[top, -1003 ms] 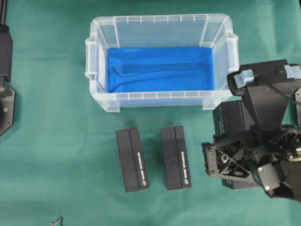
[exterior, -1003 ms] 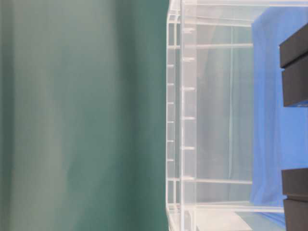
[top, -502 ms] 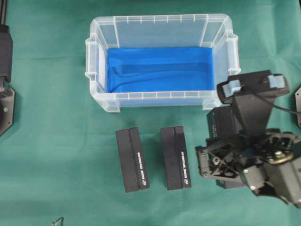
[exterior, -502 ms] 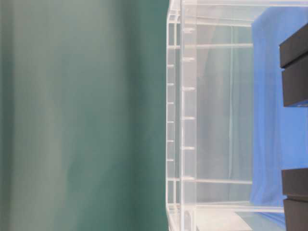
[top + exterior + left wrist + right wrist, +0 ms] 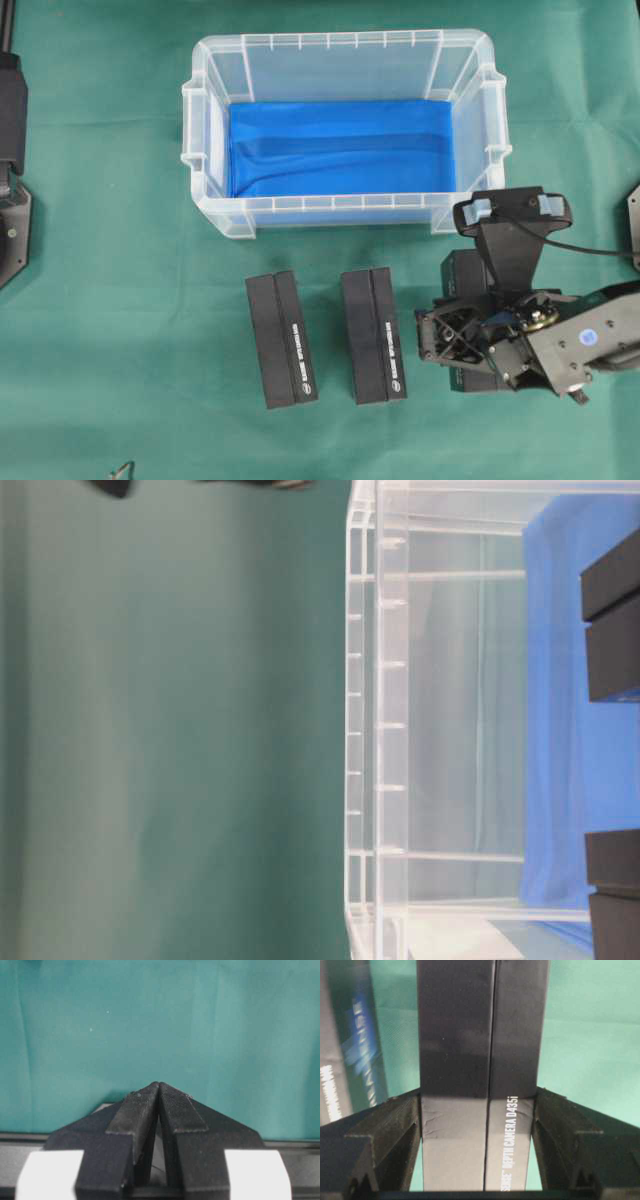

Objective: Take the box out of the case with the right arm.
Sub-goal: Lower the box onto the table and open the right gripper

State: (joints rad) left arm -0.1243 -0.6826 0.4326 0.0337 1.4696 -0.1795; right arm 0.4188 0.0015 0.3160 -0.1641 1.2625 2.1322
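Right gripper (image 5: 450, 340) has lowered, jaws clamping the box (image 5: 482, 1060) on green cloth (image 5: 120, 300); long axis 12-to-6. Left gripper (image 5: 159, 1087) closed.

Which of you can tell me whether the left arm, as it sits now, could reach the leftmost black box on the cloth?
Probably yes. The leftmost black box lies in the open on the green cloth, nothing stands between, though the left gripper is shut.

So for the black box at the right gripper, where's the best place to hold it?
Across the box on its two long side faces, coming from above. It is long and narrow, so its width fits between the jaws. The right gripper sits that way, with a jaw against each long side.
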